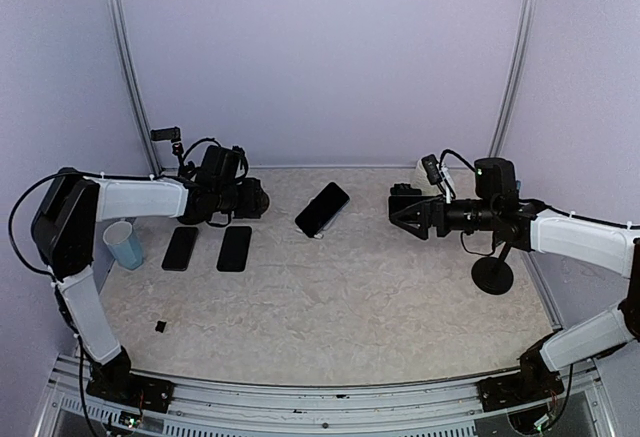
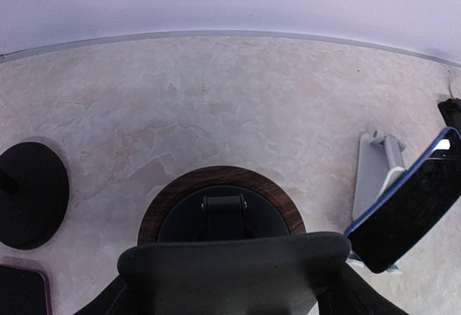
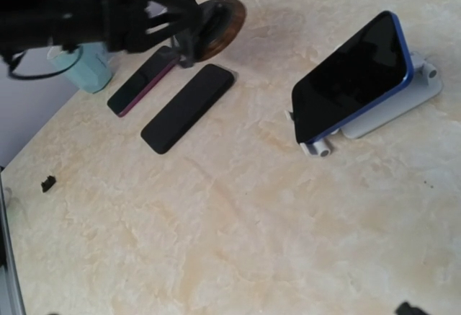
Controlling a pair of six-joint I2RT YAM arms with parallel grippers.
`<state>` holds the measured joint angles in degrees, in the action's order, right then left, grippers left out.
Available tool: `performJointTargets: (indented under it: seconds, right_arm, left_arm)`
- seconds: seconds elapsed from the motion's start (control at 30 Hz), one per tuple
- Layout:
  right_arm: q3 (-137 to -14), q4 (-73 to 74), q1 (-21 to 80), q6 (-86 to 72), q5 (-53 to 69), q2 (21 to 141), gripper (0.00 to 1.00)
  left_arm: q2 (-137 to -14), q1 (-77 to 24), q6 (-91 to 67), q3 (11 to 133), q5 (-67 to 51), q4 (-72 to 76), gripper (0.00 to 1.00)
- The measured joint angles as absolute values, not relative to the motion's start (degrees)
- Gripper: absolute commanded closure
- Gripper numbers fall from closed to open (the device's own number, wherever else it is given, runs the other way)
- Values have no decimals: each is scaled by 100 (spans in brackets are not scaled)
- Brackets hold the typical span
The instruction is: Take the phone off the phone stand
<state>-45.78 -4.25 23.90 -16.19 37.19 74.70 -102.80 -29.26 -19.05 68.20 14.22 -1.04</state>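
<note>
A blue-edged phone (image 3: 353,77) leans tilted on a white stand (image 3: 392,106), well right of the blurred left fingers (image 3: 184,37). Close by those fingers, a black handset (image 3: 189,107) and a red-edged handset (image 3: 140,81) lie flat on the bench (image 3: 252,221).

The phone (image 3: 353,77) is showing a glossy black glass face inside a smooth blue edge. The stand (image 3: 407,99) under it is looking like matt pale-grey plastic. The table (image 3: 238,228) is wearing a mottled, stone-like beige surface with little shine. The round disc (image 2: 187,207) is showing a wood-grain rim around a matt black centre, possibly rubber.
</note>
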Motion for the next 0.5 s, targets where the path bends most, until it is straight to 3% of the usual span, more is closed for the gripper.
performJointTargets:
  seconds: [0.5]
  right_arm:
    - [-4501, -447, 2390, -1616, 3710, 7535, 0]
  left_arm:
    - [-11546, -2163, -1831, 7878, 1197, -213, 47]
